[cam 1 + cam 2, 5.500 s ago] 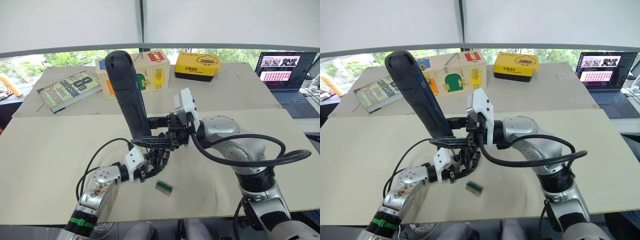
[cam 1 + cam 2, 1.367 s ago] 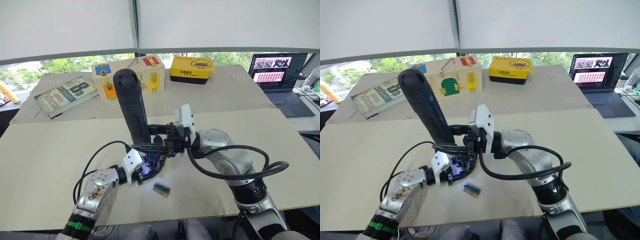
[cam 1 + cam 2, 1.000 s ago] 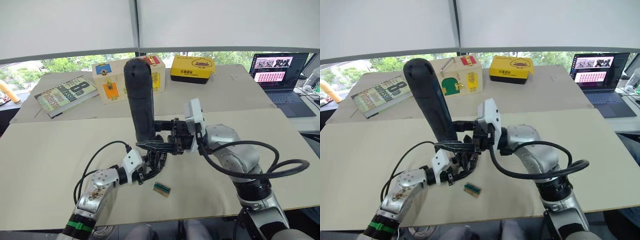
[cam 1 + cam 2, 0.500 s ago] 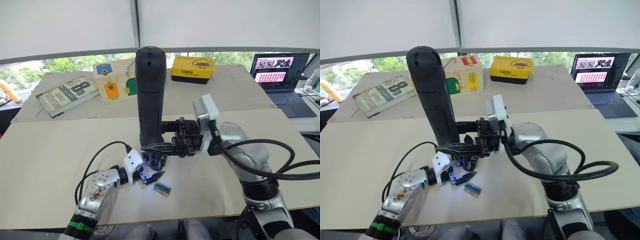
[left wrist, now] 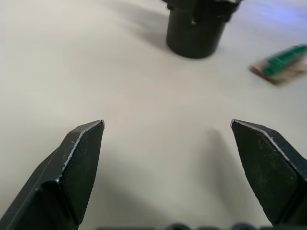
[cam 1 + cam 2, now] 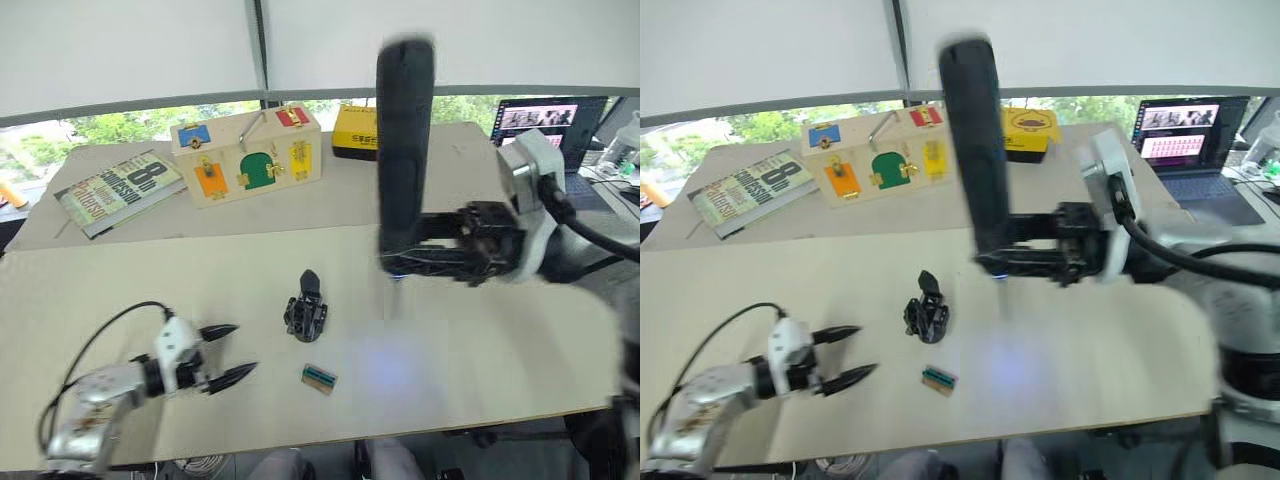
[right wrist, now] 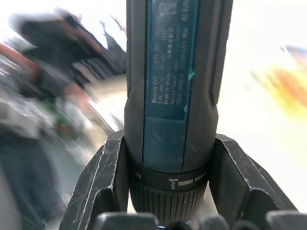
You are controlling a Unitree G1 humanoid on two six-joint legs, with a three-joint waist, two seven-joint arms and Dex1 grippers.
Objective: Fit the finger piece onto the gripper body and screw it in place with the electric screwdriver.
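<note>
Desk [image 6: 480, 350] inventory:
- electric screwdriver [image 6: 403, 150]: 1
- gripper body [image 6: 305, 312]: 1
- small green tray [image 6: 319, 377]: 1
- wooden latch box [image 6: 247, 156]: 1
- book [image 6: 118, 190]: 1
- yellow carton [image 6: 355, 130]: 1
- laptop [image 6: 545, 115]: 1
- end effectors: 2, left [image 6: 232, 352] and right [image 6: 425, 258]

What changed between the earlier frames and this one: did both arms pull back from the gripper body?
Yes. The left gripper, which was at the gripper body, has withdrawn toward the robot's left and is open and empty. The right gripper has carried the electric screwdriver up and to the robot's right, still clamped. The gripper body stands alone on the table; the small green tray lies beside it as before.
</note>
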